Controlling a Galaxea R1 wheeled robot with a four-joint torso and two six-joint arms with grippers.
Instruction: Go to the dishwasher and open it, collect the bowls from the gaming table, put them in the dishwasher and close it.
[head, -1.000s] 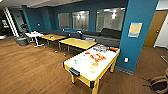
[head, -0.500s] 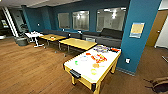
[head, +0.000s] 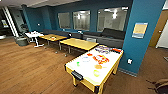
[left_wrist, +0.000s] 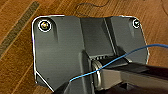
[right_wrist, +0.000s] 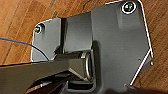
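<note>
The gaming table (head: 82, 81) stands ahead and slightly right in the head view, with a white top and yellow sides. Small colourful items lie on it: a green one (head: 78, 63), a yellow one (head: 96, 73), an orange one (head: 98, 66), a pale bowl-like one (head: 85, 59) and a red-orange cluster (head: 100, 59). They are too blurred to tell which are bowls. The dishwasher is out of view. Both wrist views look past the robot's dark plate at the wooden floor (left_wrist: 15, 30) (right_wrist: 15, 20), and nothing is seen held.
A blue pillar (head: 142, 32) rises right behind the gaming table. Two wooden tables (head: 78, 43) (head: 52, 37), a small white table (head: 33, 35) and a dark sofa (head: 110, 37) line the far wall. Wooden floor (head: 32, 70) spreads to the left. A dark object (head: 160, 86) sits at lower right.
The whole head view has shifted slightly, so the camera has moved; the things on the gaming table stay where they were.
</note>
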